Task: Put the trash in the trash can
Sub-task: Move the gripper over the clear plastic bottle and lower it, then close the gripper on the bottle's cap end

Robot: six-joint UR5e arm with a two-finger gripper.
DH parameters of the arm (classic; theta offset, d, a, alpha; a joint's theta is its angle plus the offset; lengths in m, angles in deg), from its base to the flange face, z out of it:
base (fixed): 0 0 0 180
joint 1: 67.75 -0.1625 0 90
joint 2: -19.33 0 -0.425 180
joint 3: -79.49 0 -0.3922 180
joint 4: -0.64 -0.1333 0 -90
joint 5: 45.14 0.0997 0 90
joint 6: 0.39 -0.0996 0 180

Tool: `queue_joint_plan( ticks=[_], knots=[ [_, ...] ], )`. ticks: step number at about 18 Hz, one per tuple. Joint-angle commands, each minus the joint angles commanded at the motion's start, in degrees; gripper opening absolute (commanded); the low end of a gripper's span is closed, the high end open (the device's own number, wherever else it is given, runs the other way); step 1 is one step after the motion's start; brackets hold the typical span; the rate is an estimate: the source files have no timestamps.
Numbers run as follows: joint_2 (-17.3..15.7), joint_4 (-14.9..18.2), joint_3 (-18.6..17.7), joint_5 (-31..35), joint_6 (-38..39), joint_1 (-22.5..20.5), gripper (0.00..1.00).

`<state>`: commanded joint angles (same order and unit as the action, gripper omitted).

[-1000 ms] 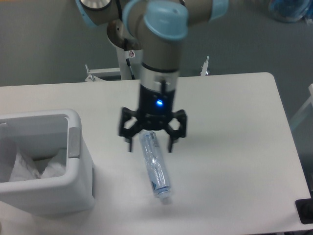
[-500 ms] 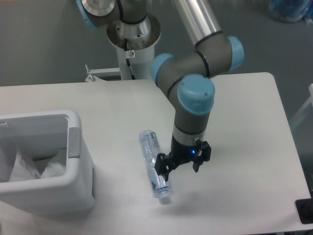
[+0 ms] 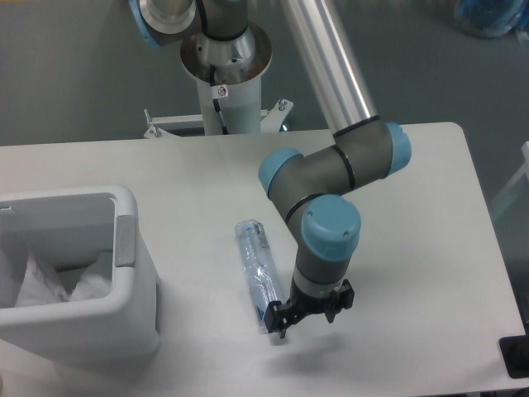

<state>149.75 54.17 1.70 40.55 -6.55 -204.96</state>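
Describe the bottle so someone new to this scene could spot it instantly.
Start at the big pale trash can on the table's left side. To its right, lying flat on the white table, is a slim clear bottle with a bluish tint, its cap end beside the robot's hand. It is the only loose item on the tabletop; the crumpled white plastic bag sits inside the can.

Clear glossy plastic bottle [image 3: 257, 272]; matt plastic bin [image 3: 124, 318]; smooth table [image 3: 413, 207]

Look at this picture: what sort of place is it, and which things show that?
Probably a robotics lab or test room: a robot arm on a pedestal works at a plain white table, with a plastic bottle and trash can set out for practice.
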Motion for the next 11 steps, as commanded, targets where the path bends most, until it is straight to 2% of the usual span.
queue_joint_plan(
  ticks=[3, 11],
  knots=[
    [0.4, 0.0, 0.1, 1.2, -0.1, 1.4, 1.00],
    [1.1, -0.2, -0.7, 1.4, -0.1, 1.9, 1.00]
  ],
)
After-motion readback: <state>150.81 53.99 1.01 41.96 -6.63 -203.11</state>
